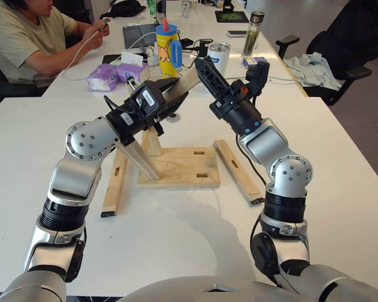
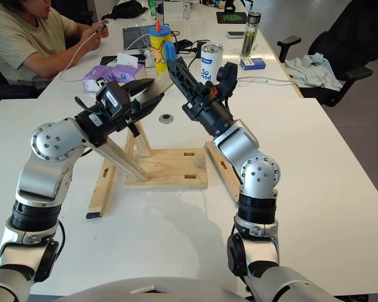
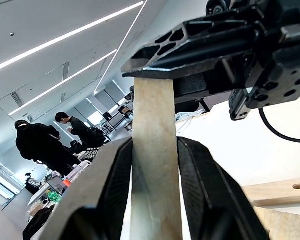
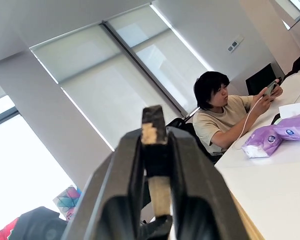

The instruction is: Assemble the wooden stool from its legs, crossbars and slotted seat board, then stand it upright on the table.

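Location of seat board (image 1: 183, 168): flat on white table (image 1: 340, 157), near the middle, slots facing up.

Position of held leg (image 1: 143, 160): long wooden piece, tilted, lower end up in the left gripper, clear of the seat board, upper end raised toward the far side of the table. Seating of lower end in a slot: not seated.

State of left gripper (image 1: 173, 93): pinching the held leg at its lower end, fingers (image 3: 110, 195) pressed against two opposite faces of the wood.

State of right gripper (image 1: 201, 68): clamped on the upper end of the same held leg, fingers (image 4: 127, 195) tight on either side, cut end of the wood just beyond the fingertips.

Position of short upright piece (image 1: 152, 143): standing at the far left corner of the seat board, just behind another leg that stands tilted on the board, not held. Fit in a slot: cannot tell.

Position of second leg (image 1: 115, 185): flat on the table, just beside the left edge of the seat board.

Position of third leg (image 1: 238, 168): flat on the table just right of the seat board, slot visible in its upper face, near end angled slightly outward.

Far side of table: yellow bottle (image 1: 167, 43), metal cup (image 1: 219, 55) and tissue pack (image 1: 103, 77), all well apart from the stool parts.
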